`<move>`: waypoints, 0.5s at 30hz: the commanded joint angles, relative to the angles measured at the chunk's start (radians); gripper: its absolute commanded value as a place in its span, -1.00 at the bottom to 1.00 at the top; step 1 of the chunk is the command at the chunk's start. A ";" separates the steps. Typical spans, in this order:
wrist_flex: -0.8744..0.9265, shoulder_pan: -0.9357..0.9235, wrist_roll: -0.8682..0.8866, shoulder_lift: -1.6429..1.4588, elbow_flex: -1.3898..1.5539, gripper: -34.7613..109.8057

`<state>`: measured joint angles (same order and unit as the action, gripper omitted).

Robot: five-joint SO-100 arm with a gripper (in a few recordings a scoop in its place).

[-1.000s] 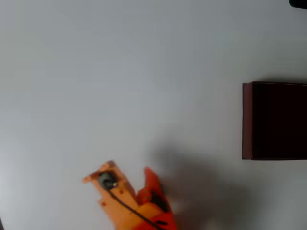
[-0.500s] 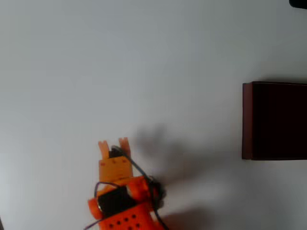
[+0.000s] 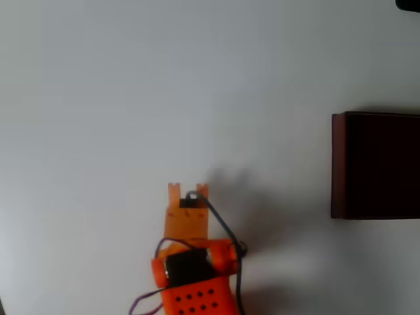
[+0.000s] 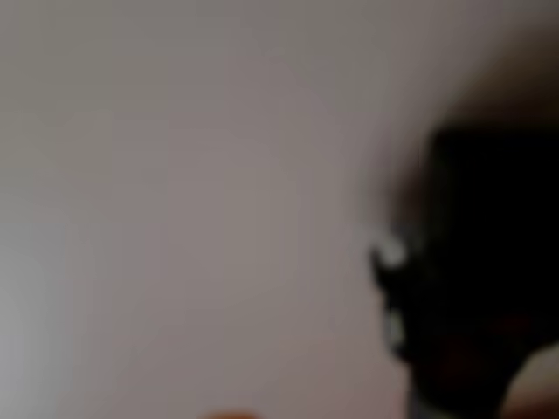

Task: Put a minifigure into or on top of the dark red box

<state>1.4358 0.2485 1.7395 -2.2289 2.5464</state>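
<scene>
Overhead, one dark red box [image 3: 375,165], one minifigure [image 3: 191,199] clamped between the jaws.

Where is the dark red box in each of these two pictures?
Overhead view: the dark red box sits at the right edge, mid-height, cut off by the frame.
Wrist view: a dark blur sits at the right side; it is too blurred to tell whether it is the box.
Shared landmark: the pale table, also behind the blur.
</scene>
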 commanded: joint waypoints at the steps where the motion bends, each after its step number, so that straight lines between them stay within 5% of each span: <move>1: 0.038 -0.038 0.003 -0.035 0.031 -0.20; 15: -0.058 -0.054 -0.034 -0.081 0.150 -0.21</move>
<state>1.3929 0.2025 1.7288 -2.2887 2.6860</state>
